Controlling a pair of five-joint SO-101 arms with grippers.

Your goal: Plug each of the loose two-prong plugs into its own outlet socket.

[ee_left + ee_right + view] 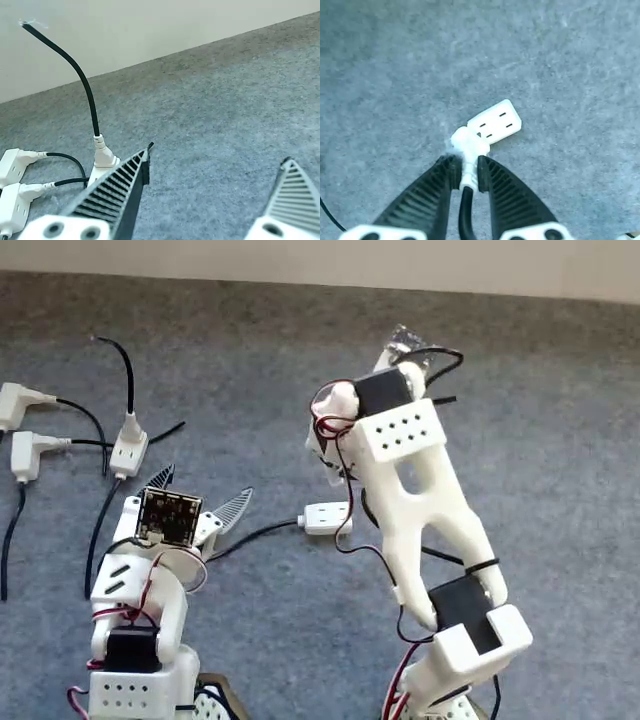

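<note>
My right gripper [467, 165] clamps one two-prong plug [467, 142], outlet socket [497, 122] just ahead, apparently unseated; my left gripper [217, 155] gapes.

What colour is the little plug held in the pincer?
The plug is white, its cord black; the right wrist view shows it best.
</note>
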